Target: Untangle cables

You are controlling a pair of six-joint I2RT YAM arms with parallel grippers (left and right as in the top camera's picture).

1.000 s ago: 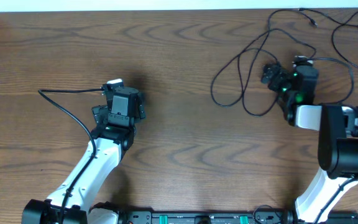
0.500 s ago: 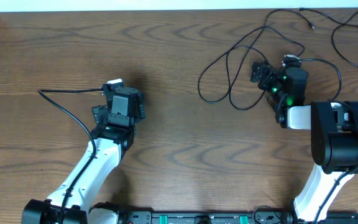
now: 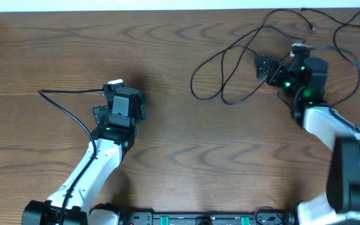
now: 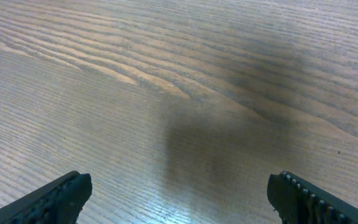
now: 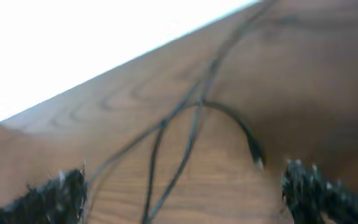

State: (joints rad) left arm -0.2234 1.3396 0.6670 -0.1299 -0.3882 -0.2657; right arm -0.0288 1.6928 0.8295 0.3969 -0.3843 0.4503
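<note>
Closing the spread right tool (image 3: 264, 67) on the crossed cables (image 5: 196, 104) just ahead could pinch two strands together, tightening the tangle

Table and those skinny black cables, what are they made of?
The table looks like brown wood, or maybe a wood-look sheet: wavy grain lines run across it, with a soft shine in the left wrist view. The cables look like wire in a black rubbery plastic coat, dull rather than shiny: they lie in loose floppy loops.

Black cables (image 5: 199, 103); brown table (image 3: 180, 144) with wavy wood grain
</note>
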